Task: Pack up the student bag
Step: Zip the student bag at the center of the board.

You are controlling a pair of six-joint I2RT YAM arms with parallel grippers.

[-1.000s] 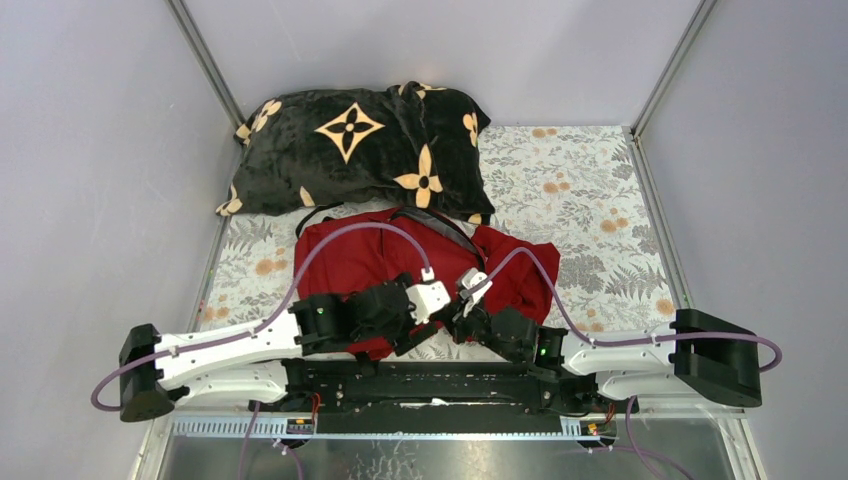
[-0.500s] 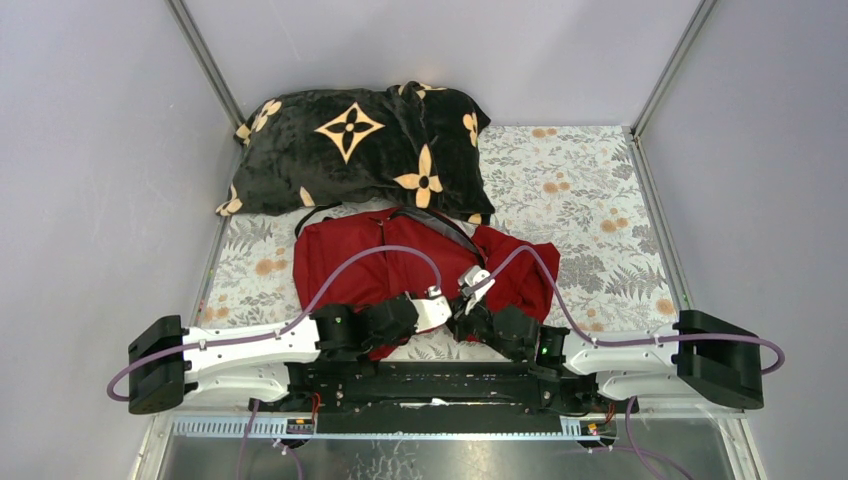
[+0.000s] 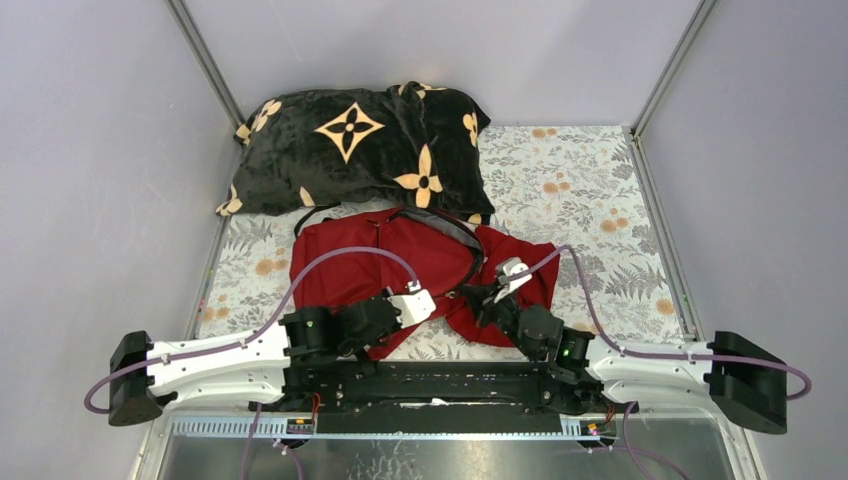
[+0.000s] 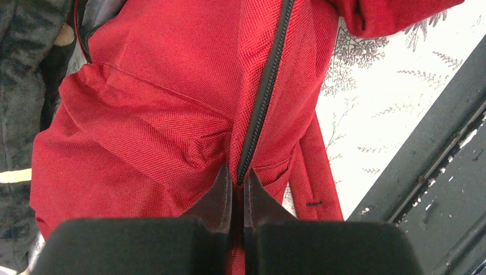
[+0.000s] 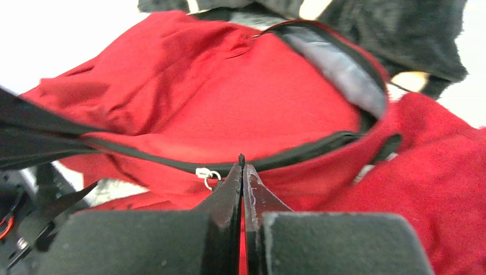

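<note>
The counter [image 3: 600, 200] wears a pale cover printed with leaves and orange flowers. At its far left lies a black plush blanket [image 3: 360, 150] with tan flower motifs, bunched like a pillow.

Just near of the blanket, in the middle of the counter and a little to the left, lies the red student bag [image 3: 370, 260]. Its far edge touches the blanket and its near edge reaches toward the arms' bases. Its top is open toward the far right, where a grey lining [image 5: 349, 74] shows inside the rim.

A smaller dark-red cloth [image 3: 530, 290] lies crumpled against the bag's right side.

The left gripper [image 4: 238, 180] sits low over the near part of the bag. Its jaws are pressed almost together on a ridge of red fabric, right where a black zipper [image 4: 266, 86] runs down into the slit between them.

The right gripper [image 5: 242, 163] reaches in from the near right, at the seam between bag and cloth. Its jaws are fully together, with the tips up against the black zipper line below the bag's opening. Whether they pinch any fabric cannot be told.

A small silver zipper pull [image 5: 205, 173] hangs on that line, just left of the right gripper's tips.
</note>
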